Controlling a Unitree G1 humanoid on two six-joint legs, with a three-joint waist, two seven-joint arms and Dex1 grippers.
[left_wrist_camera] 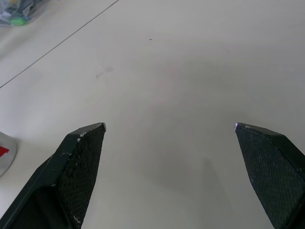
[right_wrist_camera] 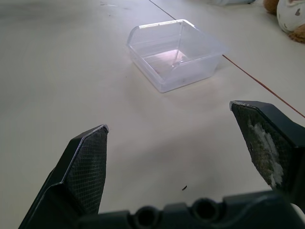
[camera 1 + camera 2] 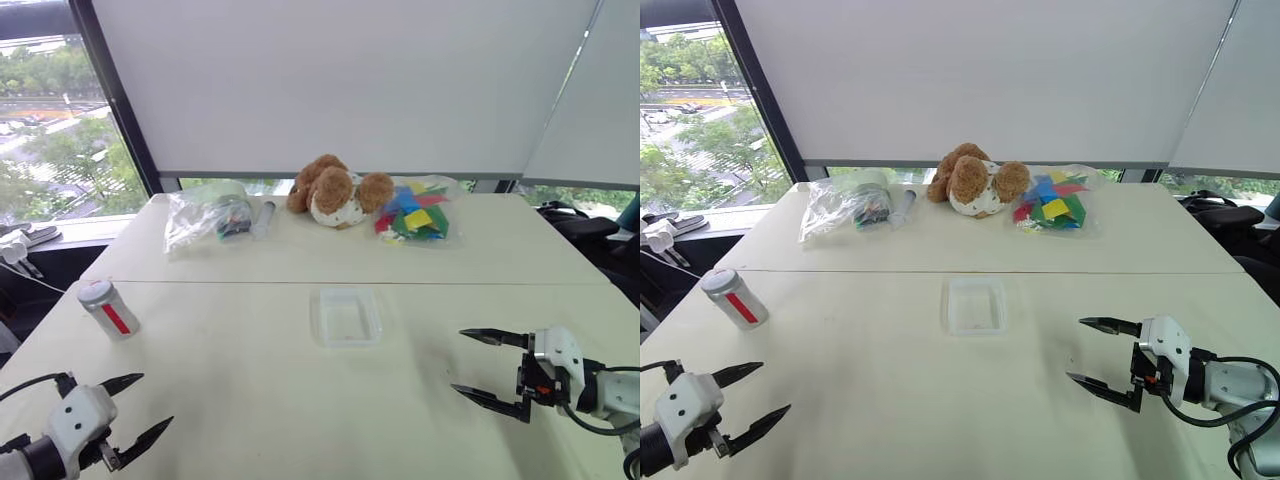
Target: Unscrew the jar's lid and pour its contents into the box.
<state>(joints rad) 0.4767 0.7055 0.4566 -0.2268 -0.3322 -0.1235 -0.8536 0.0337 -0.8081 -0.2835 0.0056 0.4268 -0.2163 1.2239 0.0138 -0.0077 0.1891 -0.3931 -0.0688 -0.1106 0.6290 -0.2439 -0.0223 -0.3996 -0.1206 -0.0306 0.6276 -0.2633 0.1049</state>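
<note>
The jar (image 3: 108, 309) stands upright near the table's left edge, whitish with a red stripe, and its grey lid (image 3: 95, 291) is screwed on top. Its contents are hidden inside. My left gripper (image 3: 145, 407) hovers open in front of the jar, clearly apart from it, with nothing between its fingers. The box (image 3: 346, 315), a shallow clear tray, rests empty at the table's middle. My right gripper (image 3: 476, 364) is open to the right of the box and nearer to me, and the box (image 2: 174, 52) lies ahead of it in the right wrist view.
Along the table's far edge lie a clear bag (image 3: 205, 214), a clear tube-like cylinder (image 3: 265, 217), a brown and white plush toy (image 3: 335, 191) and a bag of coloured blocks (image 3: 415, 212). A seam (image 3: 340, 283) crosses the white table (image 3: 270, 390).
</note>
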